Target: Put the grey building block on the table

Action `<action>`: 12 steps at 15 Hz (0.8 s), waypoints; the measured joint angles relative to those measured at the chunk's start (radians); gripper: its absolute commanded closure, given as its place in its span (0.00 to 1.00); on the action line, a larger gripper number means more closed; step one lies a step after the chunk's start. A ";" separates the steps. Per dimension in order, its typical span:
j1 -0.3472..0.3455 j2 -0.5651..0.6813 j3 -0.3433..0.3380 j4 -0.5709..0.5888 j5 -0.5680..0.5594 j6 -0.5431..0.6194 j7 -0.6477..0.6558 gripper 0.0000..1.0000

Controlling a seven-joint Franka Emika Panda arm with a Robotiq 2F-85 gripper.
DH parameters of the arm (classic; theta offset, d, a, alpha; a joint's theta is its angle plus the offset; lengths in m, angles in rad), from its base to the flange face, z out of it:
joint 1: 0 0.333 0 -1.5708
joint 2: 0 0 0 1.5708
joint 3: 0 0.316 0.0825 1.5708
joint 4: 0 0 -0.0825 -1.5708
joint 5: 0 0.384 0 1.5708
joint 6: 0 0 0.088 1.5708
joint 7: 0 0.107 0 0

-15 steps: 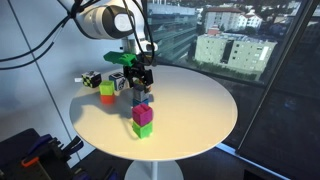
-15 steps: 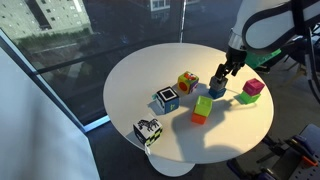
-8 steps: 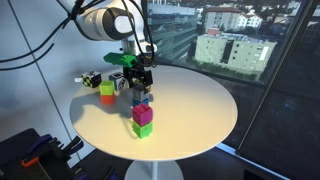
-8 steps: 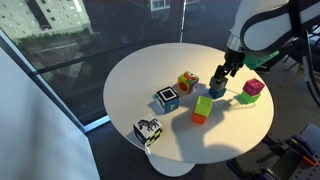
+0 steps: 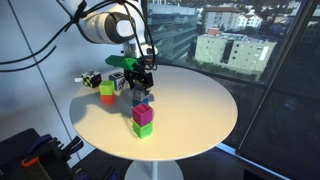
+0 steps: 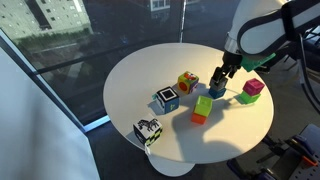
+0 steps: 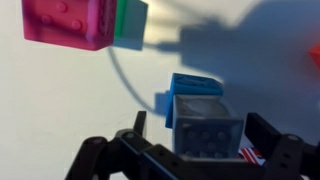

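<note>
The grey building block (image 7: 207,118) sits on top of a blue block (image 7: 195,86); the stack shows in both exterior views (image 5: 143,96) (image 6: 217,88). It stands on the round white table (image 5: 200,110) (image 6: 135,70). My gripper (image 7: 200,130) (image 5: 142,80) (image 6: 223,76) is open and points down over the stack. Its fingers stand on either side of the grey block, with a gap on one side.
A magenta block on a green one (image 5: 143,120) (image 6: 252,90) (image 7: 72,22) stands close by. An orange-and-green stack (image 5: 106,92) (image 6: 203,108), a multicoloured cube (image 6: 187,82) and black-and-white cubes (image 6: 166,98) (image 6: 148,131) lie further off. A window is behind the table.
</note>
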 measured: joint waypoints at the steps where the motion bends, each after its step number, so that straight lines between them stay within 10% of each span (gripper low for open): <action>1: 0.001 0.006 0.000 0.006 0.000 0.004 0.001 0.00; 8: 0.007 0.045 -0.001 0.049 0.000 0.010 0.016 0.66; 12: 0.008 0.048 -0.002 0.058 0.000 0.005 0.040 0.72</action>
